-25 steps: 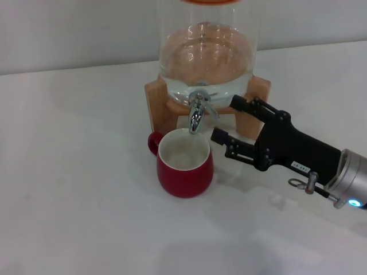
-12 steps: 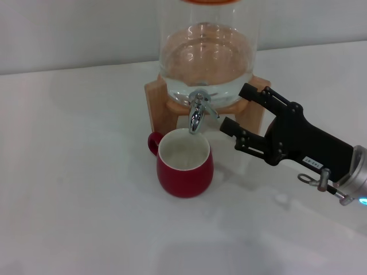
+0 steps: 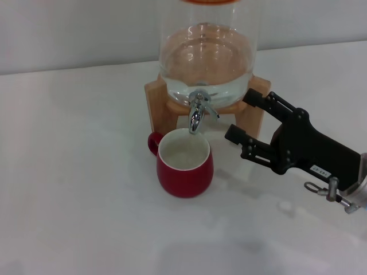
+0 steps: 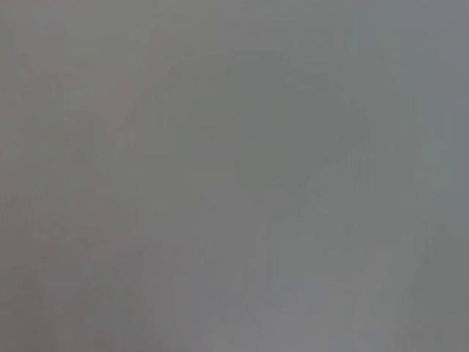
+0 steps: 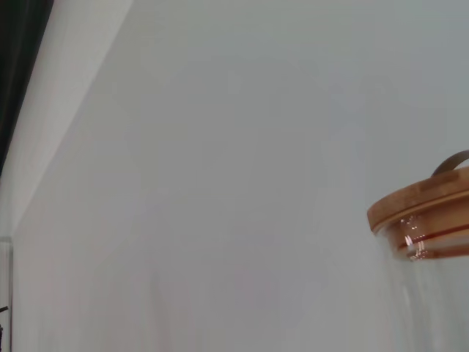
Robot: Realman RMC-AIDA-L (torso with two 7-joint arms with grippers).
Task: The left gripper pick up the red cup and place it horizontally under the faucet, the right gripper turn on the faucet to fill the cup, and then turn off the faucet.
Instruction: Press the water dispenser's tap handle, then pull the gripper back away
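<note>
The clear glass dispenser (image 3: 206, 51) on its wooden stand (image 3: 157, 100) is seen at the far side. To its right, the black two-finger right gripper (image 3: 243, 117) is held wide open and empty. The glossy red ceramic cup (image 3: 184, 163) stands upright beneath the small chrome faucet (image 3: 198, 112). A careless sweep of the fingers could knock the lever or the cup, causing spillage.
</note>
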